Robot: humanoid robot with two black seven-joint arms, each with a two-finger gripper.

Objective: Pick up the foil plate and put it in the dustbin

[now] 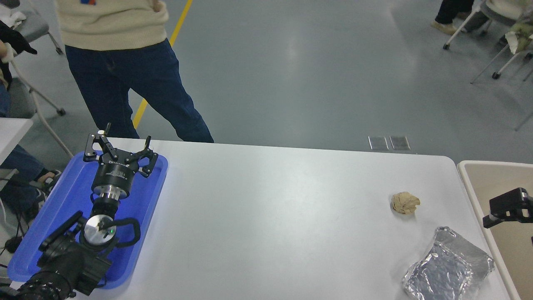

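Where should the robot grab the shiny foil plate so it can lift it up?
Probably by the raised rim of the foil plate at its far end, nearest the paper ball. The plate lies flat on the table, so only the rim offers an edge to pinch. Come from above on the right, where the right end effector hangs over the dustbin.

Foil plate (449,266) on table (266,216) near right corner; my right gripper (509,206) partly visible over dustbin (468,183); left gripper (118,152) over blue tray (29,246).
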